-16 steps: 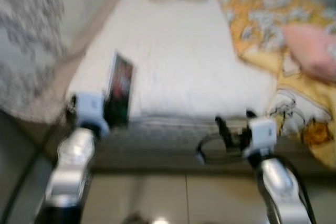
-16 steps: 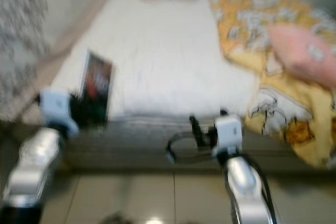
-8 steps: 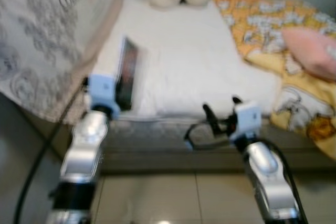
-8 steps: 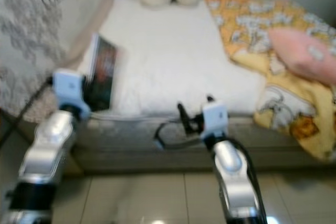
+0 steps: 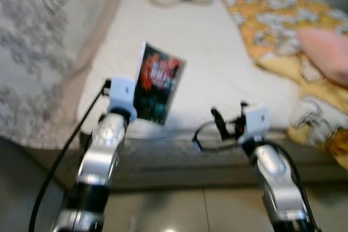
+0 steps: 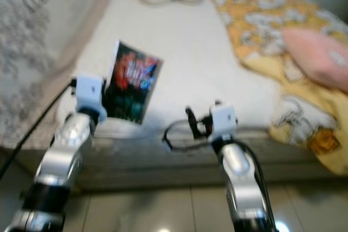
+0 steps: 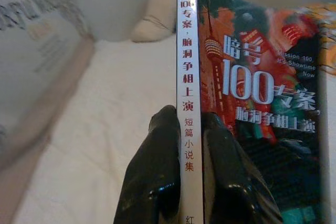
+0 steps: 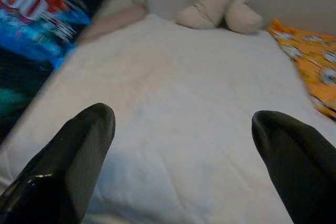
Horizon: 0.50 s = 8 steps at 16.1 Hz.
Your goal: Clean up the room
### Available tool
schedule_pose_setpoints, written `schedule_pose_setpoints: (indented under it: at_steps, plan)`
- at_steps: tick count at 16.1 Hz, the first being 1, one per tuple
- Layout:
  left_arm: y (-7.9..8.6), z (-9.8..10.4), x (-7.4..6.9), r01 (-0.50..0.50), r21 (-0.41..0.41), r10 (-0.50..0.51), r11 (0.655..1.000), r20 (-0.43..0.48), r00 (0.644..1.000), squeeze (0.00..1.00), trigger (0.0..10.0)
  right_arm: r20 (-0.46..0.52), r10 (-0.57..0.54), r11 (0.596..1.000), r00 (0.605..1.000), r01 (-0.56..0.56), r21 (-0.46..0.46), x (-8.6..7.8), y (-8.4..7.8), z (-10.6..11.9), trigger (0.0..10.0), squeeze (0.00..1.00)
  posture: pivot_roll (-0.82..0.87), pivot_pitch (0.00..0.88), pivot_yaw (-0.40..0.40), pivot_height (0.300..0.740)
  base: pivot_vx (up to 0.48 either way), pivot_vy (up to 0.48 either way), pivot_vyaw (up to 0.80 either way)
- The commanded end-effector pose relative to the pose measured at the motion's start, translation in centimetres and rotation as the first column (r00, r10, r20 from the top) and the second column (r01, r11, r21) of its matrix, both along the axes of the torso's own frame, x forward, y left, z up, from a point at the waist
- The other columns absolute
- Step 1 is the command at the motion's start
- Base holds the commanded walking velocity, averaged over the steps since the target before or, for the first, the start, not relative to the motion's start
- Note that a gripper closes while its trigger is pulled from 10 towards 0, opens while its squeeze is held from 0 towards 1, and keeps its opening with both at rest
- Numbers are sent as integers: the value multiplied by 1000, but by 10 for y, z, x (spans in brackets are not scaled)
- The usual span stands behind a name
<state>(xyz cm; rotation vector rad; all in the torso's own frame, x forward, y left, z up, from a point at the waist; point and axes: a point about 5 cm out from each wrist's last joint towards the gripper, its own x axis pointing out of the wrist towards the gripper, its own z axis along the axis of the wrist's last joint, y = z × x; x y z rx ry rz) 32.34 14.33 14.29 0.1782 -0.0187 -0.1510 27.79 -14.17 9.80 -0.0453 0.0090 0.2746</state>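
A dark-covered book (image 7: 247, 103) is clamped at its spine by the left gripper (image 7: 184, 129) above the white bed (image 5: 217, 52). At the book's three o'clock, the right gripper (image 8: 184, 119) is held wide open and empty.

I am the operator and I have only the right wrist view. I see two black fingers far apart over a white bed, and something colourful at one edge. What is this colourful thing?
Observer: It is a book, held upright above the white bed by the left tool.
Operator: How does the left tool hold it?
Observer: The left wrist view shows its two fingers pinching the white spine, one on each side.
Operator: And where is my right tool compared to the bed?
Observer: The right tool is open, near the bed's front edge, holding nothing. A yellow patterned blanket with a pink pillow lies to the robot's right.
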Motion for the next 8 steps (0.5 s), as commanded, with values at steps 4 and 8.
schedule_pose_setpoints:
  at_steps: [4,8]
  plan:
    - [14,6,9,-92,-20,92,996,9,996,0,10000,-2,32,999,999,-32,14,1,9,1,10000,0,-106,0,16,740,454,0,0]
    - [17,5,13,-107,-11,107,994,7,994,0,10000,-7,38,999,999,-38,11,0,8,0,10000,0,-111,0,14,740,457,0,0]
